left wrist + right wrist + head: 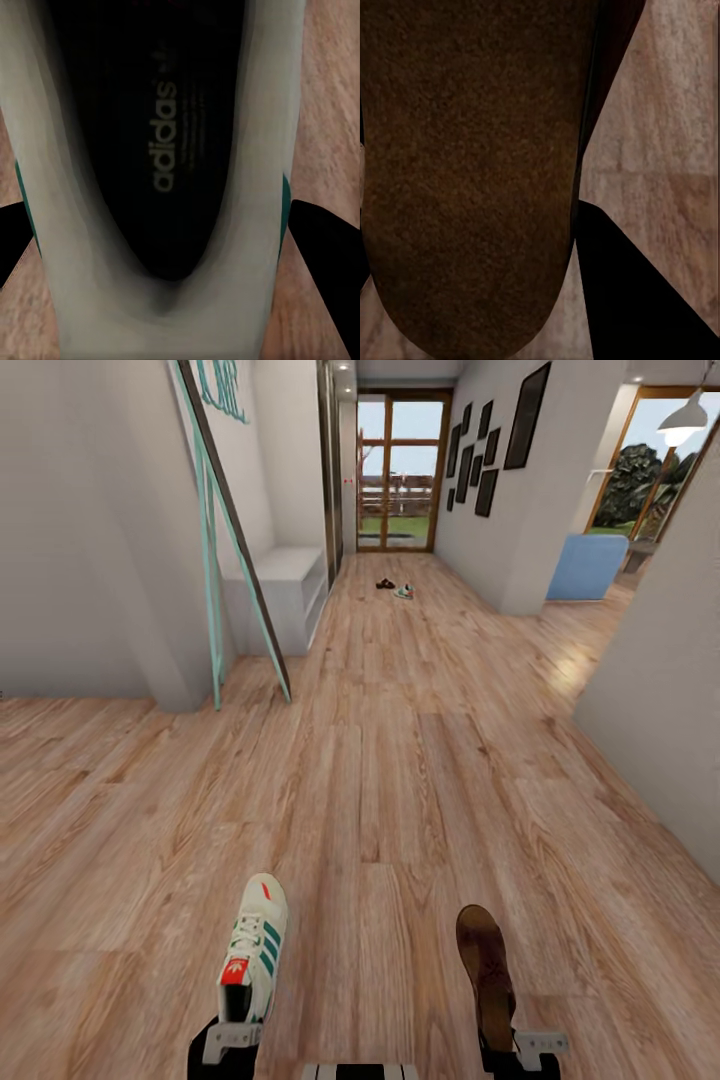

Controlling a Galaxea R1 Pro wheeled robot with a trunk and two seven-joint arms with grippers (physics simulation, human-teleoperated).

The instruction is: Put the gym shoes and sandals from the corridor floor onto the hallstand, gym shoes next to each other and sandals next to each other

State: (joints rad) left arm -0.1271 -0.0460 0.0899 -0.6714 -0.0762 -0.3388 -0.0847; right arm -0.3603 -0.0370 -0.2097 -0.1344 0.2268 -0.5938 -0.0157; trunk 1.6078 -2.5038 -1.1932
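Note:
One gym shoe [255,945], cream-white with green stripes, is held heel-first in my left gripper [232,1032], low in the head view. The left wrist view looks into the gym shoe's [165,135] dark insole, with black fingers [322,255] on both sides of its heel. My right gripper [520,1045] is shut on a dark brown sandal [485,960], whose brown surface [472,150] looms close in the right wrist view. Far down the corridor floor [400,760] lie the other sandal [385,584] and the other gym shoe [404,592], side by side. The hallstand is in view.
The white low hallstand with open shelves [290,590] stands against the left wall, and a teal-framed leaning panel [235,550] is in front of it. A glass door [400,470] ends the corridor. A blue chair [588,565] sits in the right opening. White walls flank the wide plank floor.

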